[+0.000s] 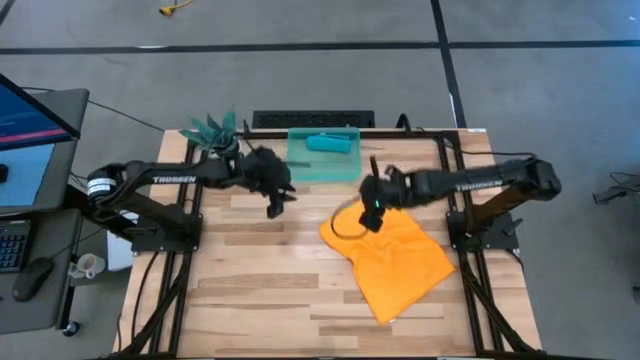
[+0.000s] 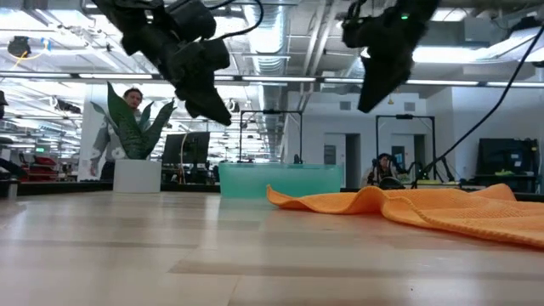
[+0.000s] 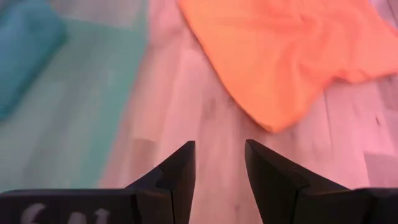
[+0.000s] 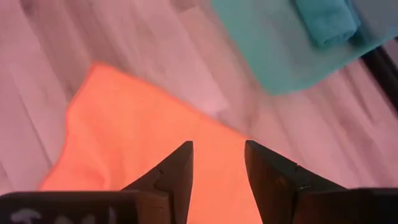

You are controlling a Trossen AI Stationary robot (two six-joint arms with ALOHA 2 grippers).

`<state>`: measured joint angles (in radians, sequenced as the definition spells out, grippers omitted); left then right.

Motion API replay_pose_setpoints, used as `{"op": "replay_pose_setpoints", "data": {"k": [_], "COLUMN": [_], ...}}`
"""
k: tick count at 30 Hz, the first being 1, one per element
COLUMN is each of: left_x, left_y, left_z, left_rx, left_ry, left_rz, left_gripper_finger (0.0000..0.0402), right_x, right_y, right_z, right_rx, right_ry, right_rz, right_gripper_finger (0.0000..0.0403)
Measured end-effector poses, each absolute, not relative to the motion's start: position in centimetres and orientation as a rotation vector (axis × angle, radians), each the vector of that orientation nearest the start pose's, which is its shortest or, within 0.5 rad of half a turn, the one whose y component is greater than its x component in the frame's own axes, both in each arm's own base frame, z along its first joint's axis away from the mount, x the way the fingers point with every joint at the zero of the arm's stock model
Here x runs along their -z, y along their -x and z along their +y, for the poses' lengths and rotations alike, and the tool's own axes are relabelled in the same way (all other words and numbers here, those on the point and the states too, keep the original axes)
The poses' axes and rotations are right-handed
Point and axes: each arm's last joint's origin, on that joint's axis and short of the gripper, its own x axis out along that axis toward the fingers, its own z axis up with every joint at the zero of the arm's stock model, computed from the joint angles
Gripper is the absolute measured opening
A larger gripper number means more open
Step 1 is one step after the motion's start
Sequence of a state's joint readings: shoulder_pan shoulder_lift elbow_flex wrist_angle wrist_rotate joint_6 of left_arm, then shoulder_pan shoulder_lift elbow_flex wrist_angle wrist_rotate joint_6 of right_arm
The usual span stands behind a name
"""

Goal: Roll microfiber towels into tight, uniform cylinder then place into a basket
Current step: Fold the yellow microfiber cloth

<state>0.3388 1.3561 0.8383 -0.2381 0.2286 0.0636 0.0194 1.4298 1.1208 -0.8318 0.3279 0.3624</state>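
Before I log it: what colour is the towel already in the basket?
Teal-blue towel, inside the basket; clearest in the high view.

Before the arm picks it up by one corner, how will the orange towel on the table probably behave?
The orange towel lies in soft wrinkles with one edge humped up, so it is likely floppy and would hang and drape from one corner. It looks thin, so probably light. If pushed across the wooden table, it would more likely bunch up than slide as one piece.
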Motion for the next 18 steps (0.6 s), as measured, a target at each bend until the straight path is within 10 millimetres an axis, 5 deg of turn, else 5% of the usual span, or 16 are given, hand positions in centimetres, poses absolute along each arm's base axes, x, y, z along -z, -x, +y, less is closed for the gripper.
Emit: {"op": "replay_pose_setpoints", "data": {"k": [7, 18], "left_x": [-20.1, -19.3], "left_y": [-26.9, -27.0], "left_z": [3.9, -0.6], "left_rx": [0.041, 0.218], "left_ry": [0.080, -0.062], "left_rz": [0.640, 0.443], "left_gripper_finger": [0.0129, 0.0129], "right_x": [-22.8, -18.0], "right_y": [-26.6, -27.2], "right_z": [5.2, 11.5], "right_rx": [0.546, 0.627], "right_ry": [-0.138, -0.278], "right_rz": [1.018, 0.948], "right_gripper_finger": [0.0164, 0.0163]}}
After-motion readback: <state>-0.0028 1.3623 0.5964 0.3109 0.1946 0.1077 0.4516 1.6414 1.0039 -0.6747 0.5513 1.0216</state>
